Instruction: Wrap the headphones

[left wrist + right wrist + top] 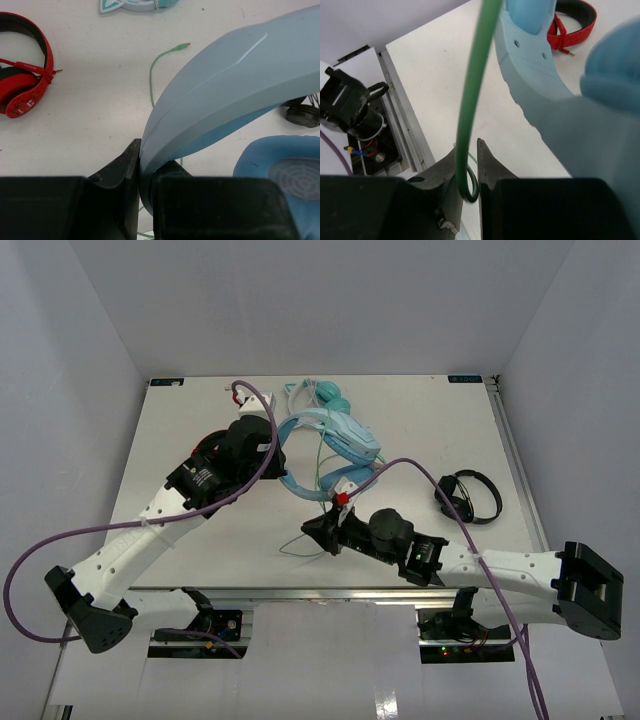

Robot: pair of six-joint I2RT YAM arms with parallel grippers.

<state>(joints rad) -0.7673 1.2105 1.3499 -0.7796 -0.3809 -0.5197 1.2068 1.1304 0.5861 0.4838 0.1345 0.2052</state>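
Bare tabletop [175,415] left of my L arm [150,530] and at far R corner: room to pass. Mid-table blocked by light-blue headphones [340,440], cat-ear pair [325,392] close behind. Red pair [22,85] by L wrist, black headset [468,497] just beyond R forearm [500,565]. Green cable [470,90] runs up from R claw [468,172].

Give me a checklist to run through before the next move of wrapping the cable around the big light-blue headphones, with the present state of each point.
1. Left gripper shut on the wide light-blue headband: ok.
2. Right gripper pinching the thin green cable: ok.
3. Cable's plug end lying free on the white table: ok.
4. Red-and-black headphones apart from the cable: ok.
5. Where the cable joins the ear cup: cannot tell, hidden.
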